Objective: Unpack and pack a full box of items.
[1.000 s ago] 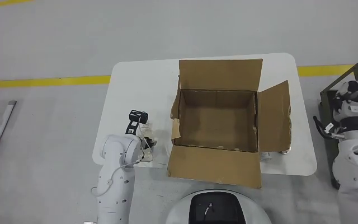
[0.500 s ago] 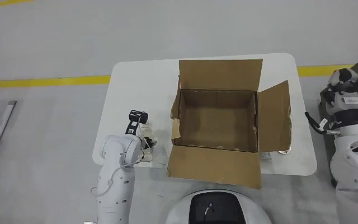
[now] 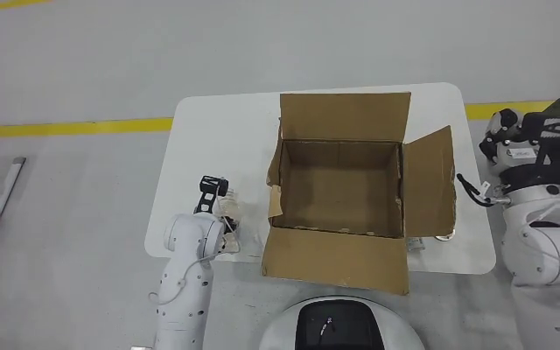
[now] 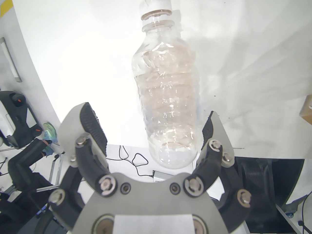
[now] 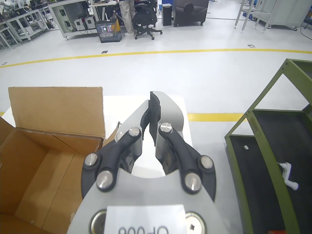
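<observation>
On the near left part of the white tabletop [image 3: 219, 122]: a clear bottle [image 4: 168, 93] with a white cap [image 4: 155, 4], left of the box [image 3: 341, 188] and apart from it. Cap end pointing away from the left gripper [image 4: 149, 112], base end in between the jaws. Jaws spread wide, released, not clamping the bottle; one pad [image 4: 206, 132] just beside the base, the other well apart from it. Lying flat on the tabletop, not lifted off it.

Right of the bottle, the brown cardboard box, upright, flaps open: far flap standing up, near flap reaching past the tabletop's near edge, right flap spread toward the right edge, left flap short and torn. Bare cardboard floor inside.

By the tabletop's right edge, the right gripper [image 5: 152, 105], jaws clenched pad against pad. Left of it, the box's far right corner; to the right, a green cart [image 5: 265, 132] on the floor, with a small white part [image 5: 288, 174] on its black shelf.
</observation>
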Available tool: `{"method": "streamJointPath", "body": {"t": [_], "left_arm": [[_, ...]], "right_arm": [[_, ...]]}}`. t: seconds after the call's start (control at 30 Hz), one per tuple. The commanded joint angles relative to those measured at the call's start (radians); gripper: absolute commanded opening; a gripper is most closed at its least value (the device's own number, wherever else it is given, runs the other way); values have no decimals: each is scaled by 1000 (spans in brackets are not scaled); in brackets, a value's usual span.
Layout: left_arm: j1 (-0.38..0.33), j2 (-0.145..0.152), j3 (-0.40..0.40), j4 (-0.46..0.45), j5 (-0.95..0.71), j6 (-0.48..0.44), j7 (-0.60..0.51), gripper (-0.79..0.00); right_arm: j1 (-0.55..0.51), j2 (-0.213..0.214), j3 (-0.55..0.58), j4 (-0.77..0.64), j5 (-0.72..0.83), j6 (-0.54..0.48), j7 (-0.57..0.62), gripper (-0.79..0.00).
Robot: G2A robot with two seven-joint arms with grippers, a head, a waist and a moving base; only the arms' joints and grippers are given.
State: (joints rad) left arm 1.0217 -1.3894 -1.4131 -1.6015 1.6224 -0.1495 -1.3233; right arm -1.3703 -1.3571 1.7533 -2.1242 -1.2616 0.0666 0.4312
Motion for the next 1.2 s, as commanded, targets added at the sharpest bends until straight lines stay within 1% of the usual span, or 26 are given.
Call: {"method": "streamJointPath", "body": {"t": [0.0,0.03,0.13,0.17,0.2,0.33,0.4,0.5,0.53,0.57,0.6,0.63,0.67,0.8,0.87,1.03,1.1,1.17], "left_arm": [[-9,0,6,23,10,4,8,-28],[-14,0,6,34,16,9,10,-191],[-23,1,8,57,21,19,16,-566],[-26,1,8,64,19,21,16,-650],[-27,0,8,72,12,22,15,-785],[-37,1,8,103,1,19,11,-785],[-42,1,9,109,-1,18,9,-785],[-42,1,9,109,-13,19,6,-785],[-42,2,8,106,-14,19,6,-785],[-41,2,6,103,-16,21,7,-785],[-40,3,3,99,-20,22,7,-785],[-38,3,1,93,-24,23,6,-785],[-36,4,-3,86,-30,23,4,-785],[-27,6,-23,36,-60,26,-5,-785],[-21,8,-34,-1,-73,27,-11,-785],[-3,12,-59,-106,-123,29,-35,-785],[3,12,-68,-146,-148,34,-44,-785],[6,13,-76,-189,-178,40,-55,-785]], "right_arm": [[1,1,0,3,1,0,5,-785],[0,1,2,6,3,1,7,-785],[-1,3,9,9,18,1,15,-785],[-2,3,11,9,23,2,19,-785],[-3,4,13,11,28,3,23,-785],[-4,7,20,17,29,10,62,-785],[-3,7,23,22,60,15,81,-785],[3,8,40,30,126,17,133,-594],[3,9,48,39,161,16,163,-462],[7,10,60,42,194,16,189,-413],[11,10,72,49,239,23,208,-265],[13,10,82,60,282,27,238,-55],[18,12,94,70,323,28,274,0],[57,18,142,129,539,32,414,0],[73,19,158,154,658,30,448,0],[87,25,193,183,873,10,489,0],[89,27,202,191,931,12,497,0],[89,33,203,192,943,-2,511,0]]}}
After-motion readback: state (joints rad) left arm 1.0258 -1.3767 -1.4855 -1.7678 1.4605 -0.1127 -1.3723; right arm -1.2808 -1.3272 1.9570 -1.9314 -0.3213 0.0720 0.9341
